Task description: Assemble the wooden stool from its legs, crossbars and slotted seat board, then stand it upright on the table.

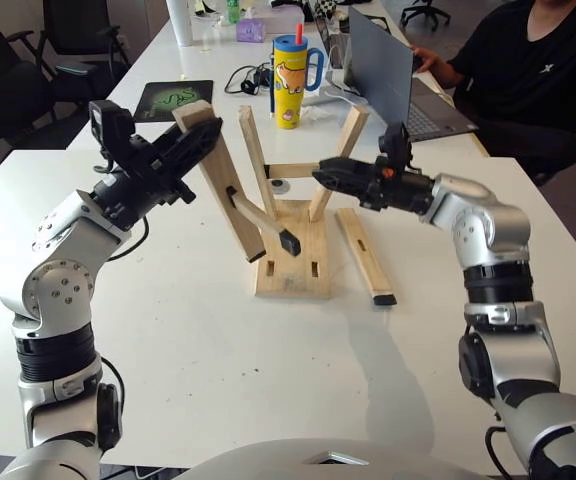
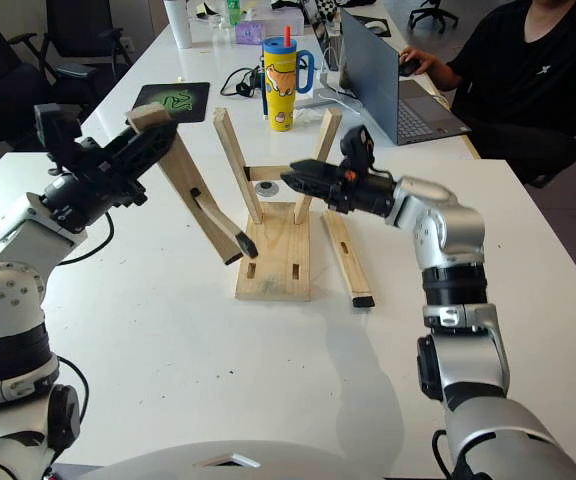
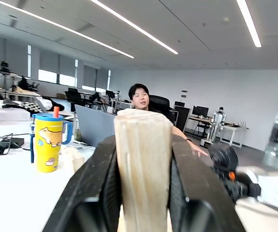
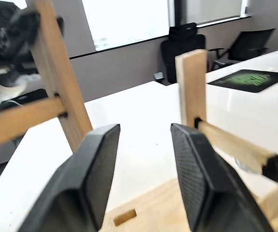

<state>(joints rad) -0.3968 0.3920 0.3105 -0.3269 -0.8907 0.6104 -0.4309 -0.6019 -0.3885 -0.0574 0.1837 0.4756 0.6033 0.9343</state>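
Seat board [image 1: 290,282] lies flat mid-table [image 1: 218,340], slots up. Two legs already stand in its far end: one on the left [image 1: 256,160], one on the right [image 1: 340,155], both leaning a little, with a crossbar [image 1: 293,170] plugged into the left one but not yet into the right

Third leg [image 1: 226,195] is up in the air, tilted, with its top end pinched in the left gripper [image 1: 196,132]. The left wrist view shows both fingers [image 3: 103,193] clamped on the wood. Its lower end sits at the board's left edge, near a front slot; can't tell if it touches or is seated. A second crossbar [image 1: 263,220] is plugged into this leg and sticks out over the board, its black-tipped end free

Fourth leg [image 1: 360,250] lies loose on the table just right of the board

Right gripper [image 1: 326,177] hovers beside the right standing leg, about level with the first crossbar. Its fingers [image 4: 96,169] are spread with nothing between them

Judgement: the step in hand is fitting leg three, roughly halfway through the build. The next move calls for bringing the held leg more upright, lining its foot up with the slot and pressing it in. The free crossbar end will later need to mate with the fourth leg. The right gripper looks best used to steady the standing pair against the push. Main risk is levering the board or tipping the seated legs

Yellow mug [image 1: 290,85] and laptop [image 1: 383,65] sit on the desk behind, well apart from the work
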